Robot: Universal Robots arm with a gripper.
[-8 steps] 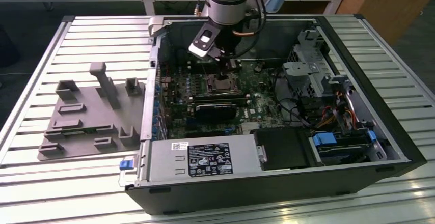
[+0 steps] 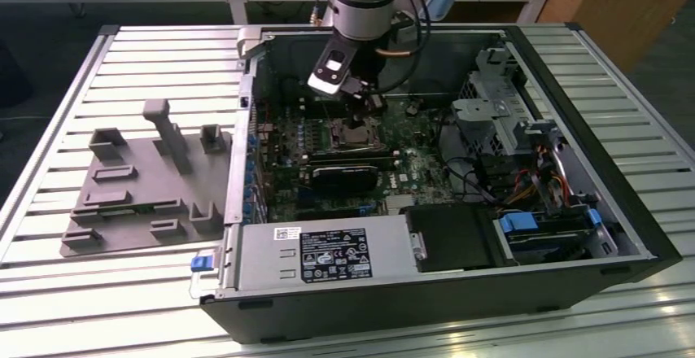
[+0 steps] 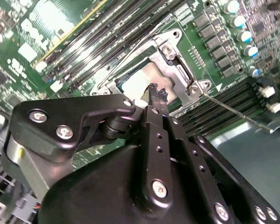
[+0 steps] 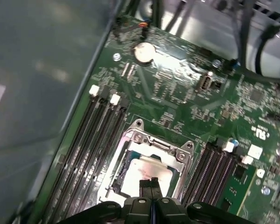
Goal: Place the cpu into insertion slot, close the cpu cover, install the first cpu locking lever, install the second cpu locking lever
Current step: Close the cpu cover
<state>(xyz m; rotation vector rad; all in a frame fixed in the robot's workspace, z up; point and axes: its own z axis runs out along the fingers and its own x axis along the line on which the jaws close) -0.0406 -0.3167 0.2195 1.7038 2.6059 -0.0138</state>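
Observation:
In the exterior view my gripper [image 2: 366, 119] hangs inside the open computer case, just above the insertion slot [image 2: 353, 137] on the green motherboard. Both wrist views show the silver-grey cpu [image 4: 142, 170] [image 3: 136, 85] lying in the slot. The silvery cpu cover [image 4: 158, 145] [image 3: 175, 60] lies flat around it, so the chip shows through the cover's window. My gripper [image 4: 150, 183] [image 3: 156, 93] is shut, holds nothing, and its tips sit right over the chip's top. A thin metal locking lever [image 3: 233, 109] runs out from the socket's corner across the memory slots.
Black memory slots [image 4: 91, 140] flank the socket. A black card [image 2: 347, 175] lies just in front of it, with the power supply [image 2: 325, 256] beyond and drive cages [image 2: 510, 114] on the exterior view's right. A grey fixture plate [image 2: 142, 187] rests on the slatted table outside the case.

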